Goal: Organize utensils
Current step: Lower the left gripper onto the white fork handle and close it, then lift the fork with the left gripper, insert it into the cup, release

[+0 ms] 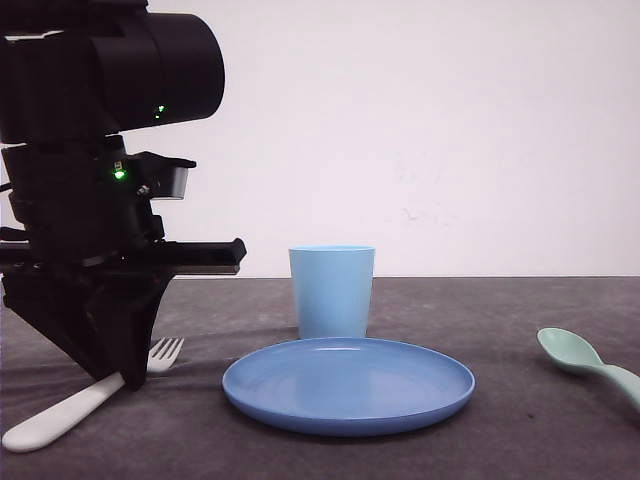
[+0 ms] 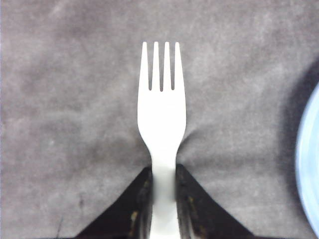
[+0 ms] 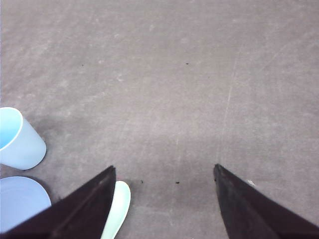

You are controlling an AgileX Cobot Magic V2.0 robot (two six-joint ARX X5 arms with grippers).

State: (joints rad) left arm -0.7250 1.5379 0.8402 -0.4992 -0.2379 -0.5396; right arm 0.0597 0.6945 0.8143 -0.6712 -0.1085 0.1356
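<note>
The white fork (image 1: 70, 408) lies low over the grey table at the left of the front view, tines (image 1: 166, 351) pointing away. My left gripper (image 1: 112, 372) reaches down onto it. In the left wrist view both fingers (image 2: 187, 199) press against the neck of the fork (image 2: 161, 114), so my left gripper (image 2: 163, 174) is shut on it. The mint-green spoon (image 1: 575, 352) rests on the table at the far right. In the right wrist view my right gripper (image 3: 164, 172) is wide open above bare table, with the spoon (image 3: 118, 206) beside one finger, outside the gap.
A round blue plate (image 1: 348, 385) sits in the middle of the table with a light blue cup (image 1: 331, 290) upright just behind it. The right wrist view shows the cup (image 3: 17, 139) and the plate's edge (image 3: 20, 199) beyond the spoon. A white wall stands behind.
</note>
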